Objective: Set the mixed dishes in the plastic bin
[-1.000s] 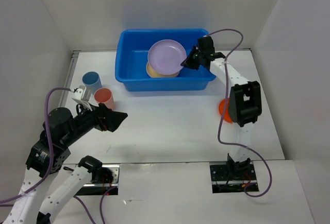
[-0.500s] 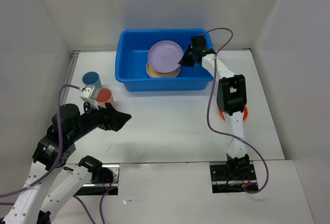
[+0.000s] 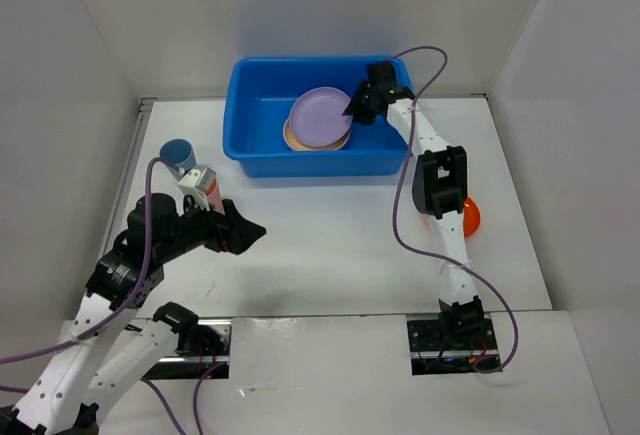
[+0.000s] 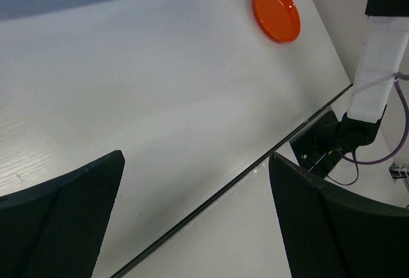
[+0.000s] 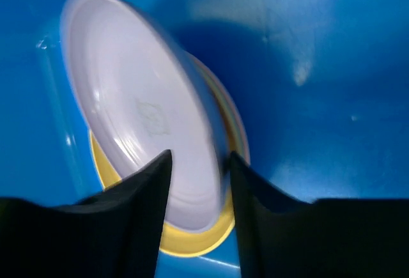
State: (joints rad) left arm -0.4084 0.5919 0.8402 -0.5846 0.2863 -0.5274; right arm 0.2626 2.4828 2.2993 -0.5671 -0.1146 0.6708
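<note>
The blue plastic bin (image 3: 250,155) stands at the back centre. Inside it the lavender plate (image 3: 318,115) lies tilted over the tan-yellow plate (image 3: 295,139). My right gripper (image 3: 358,109) reaches into the bin at the lavender plate's right edge. In the right wrist view its jaws (image 5: 199,163) stand a little apart around that plate's (image 5: 140,118) blurred rim, with the yellow plate (image 5: 192,239) below. My left gripper (image 3: 250,233) is open and empty over the table. The light blue cup (image 3: 178,152) and the mostly hidden salmon-pink cup (image 3: 210,187) stand at the left. No pink plate shows.
An orange plate (image 3: 470,218) lies on the table at the right, partly behind the right arm; it also shows in the left wrist view (image 4: 276,11). White walls close in both sides. The table's front edge (image 4: 211,195) runs across the left wrist view.
The right gripper lowered the lavender plate into the bin onto the yellow plate and its jaws loosened. The left arm swung right and forward, covering the salmon cup.
</note>
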